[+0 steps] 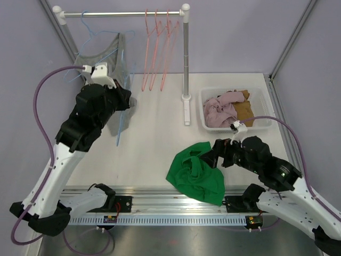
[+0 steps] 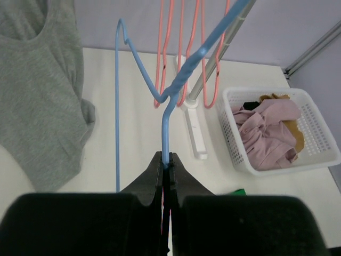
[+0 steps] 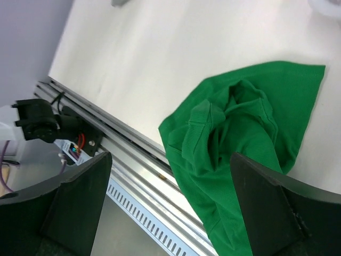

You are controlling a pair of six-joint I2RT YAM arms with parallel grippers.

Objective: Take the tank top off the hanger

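Note:
The green tank top lies crumpled on the table by the near edge, off any hanger. It fills the right wrist view as a green heap, with one corner over the metal rail. My right gripper hovers well above it, open, nothing between its fingers. Over at the left, my left gripper is shut on the wire of a bare blue hanger, whose lower part hangs beside the arm.
A grey sleeveless top hangs on another blue hanger on the rack's rail. Several pink hangers hang beside it. The rack's post stands mid-table. A white basket of clothes sits at the right.

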